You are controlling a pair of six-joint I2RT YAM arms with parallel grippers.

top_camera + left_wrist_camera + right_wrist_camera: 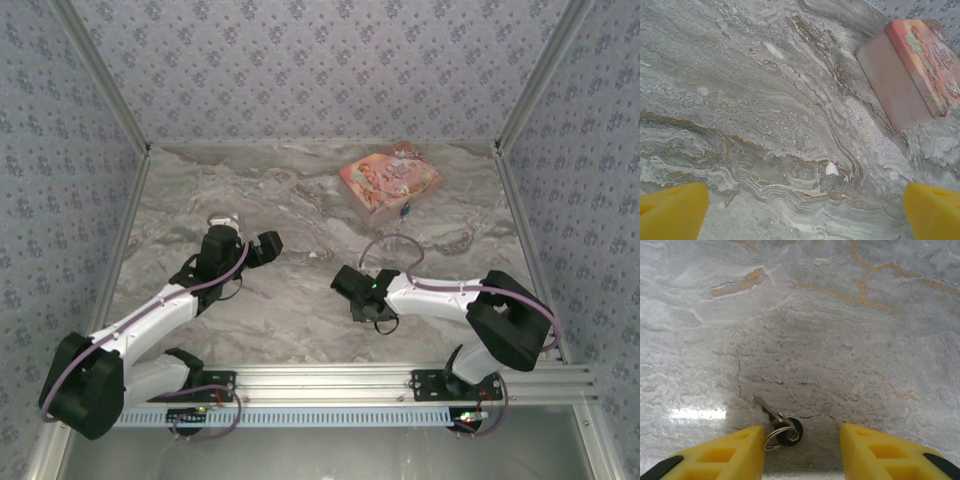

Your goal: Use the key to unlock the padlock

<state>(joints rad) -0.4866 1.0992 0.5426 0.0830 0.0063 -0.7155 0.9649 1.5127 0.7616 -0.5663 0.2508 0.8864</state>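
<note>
The key [778, 423] looks light, thin and slippery; the released right pincer [802, 434] should pinch its ringed black head.

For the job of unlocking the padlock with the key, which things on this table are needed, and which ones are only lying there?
Needed:
key, flat on the table within the open right gripper
small blue padlock, against the near side of the pink box

Only lying there:
pink box
</note>
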